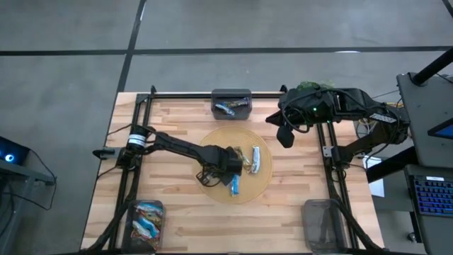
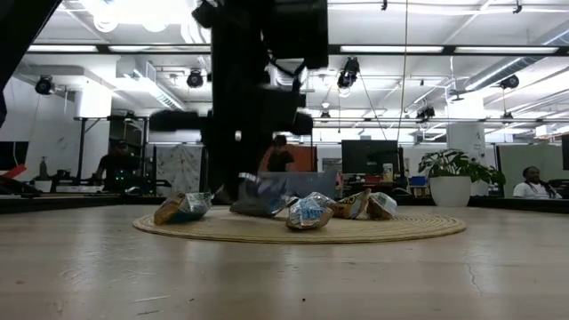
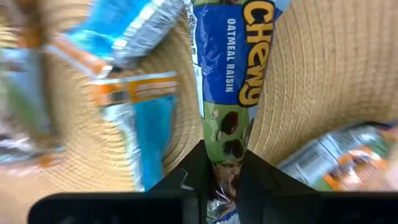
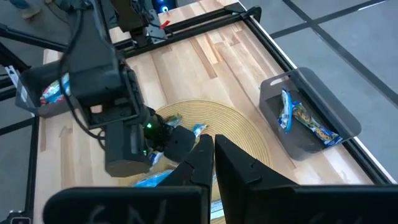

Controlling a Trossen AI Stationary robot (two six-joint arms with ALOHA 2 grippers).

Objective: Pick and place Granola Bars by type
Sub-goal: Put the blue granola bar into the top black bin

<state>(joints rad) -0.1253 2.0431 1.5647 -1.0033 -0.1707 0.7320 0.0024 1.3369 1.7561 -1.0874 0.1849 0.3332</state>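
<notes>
A blue and green granola bar (image 3: 230, 74) is just above the round woven mat (image 1: 212, 188) at the table's middle, and my left gripper (image 1: 236, 165) is shut on it. More granola bars lie around it on the mat, a blue-white one (image 1: 256, 159) and a blue one (image 1: 234, 185) among them. In the low view they show as a row along the mat (image 2: 308, 212). My right gripper (image 4: 213, 155) hangs shut and holding nothing, high over the table's far right. My left gripper pinches the bar near one end (image 3: 227, 134), one finger on each long edge. The fingers (image 3: 255, 177) come from above, pointing steeply down. The rest of the bar runs away from the fingers and is held up off the mat.
A grey bin (image 1: 231, 104) at the far edge holds blue bars. Another bin (image 1: 145, 219) at the near left holds several bars. A third bin (image 1: 322, 219) stands at the near right. Black rails (image 1: 329, 152) run along the table's sides.
</notes>
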